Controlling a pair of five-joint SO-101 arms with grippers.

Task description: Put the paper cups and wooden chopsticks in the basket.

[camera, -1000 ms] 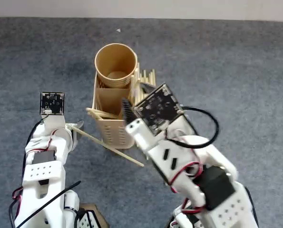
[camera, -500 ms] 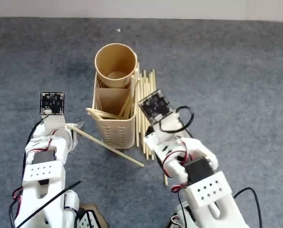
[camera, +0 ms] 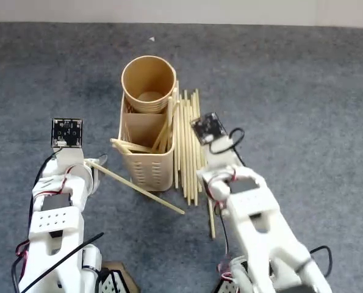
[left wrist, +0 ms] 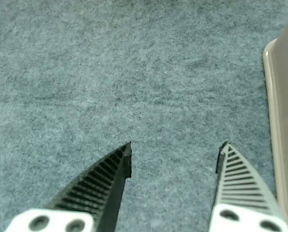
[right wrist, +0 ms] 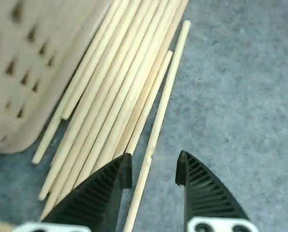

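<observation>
A tan slotted basket (camera: 146,160) stands on the carpet with a paper cup (camera: 148,82) upright in its far compartment. A few wooden chopsticks (camera: 163,131) lean inside the near compartment. A bundle of chopsticks (camera: 187,146) lies on the carpet along the basket's right side. One more chopstick (camera: 138,188) slants across the floor in front. My right gripper (right wrist: 153,162) is open low over the bundle, its fingers either side of a single chopstick (right wrist: 158,121). My left gripper (left wrist: 175,154) is open over bare carpet, beside the basket's wall (left wrist: 279,121).
Grey carpet (camera: 303,91) spreads all round, with free room to the right and behind the basket. The left arm (camera: 62,189) stands left of the basket and the right arm (camera: 239,198) stands right of it, over the near end of the bundle.
The right arm has come away from above the basket and dropped down to its right side, over the chopsticks on the carpet. The left arm has kept still.
</observation>
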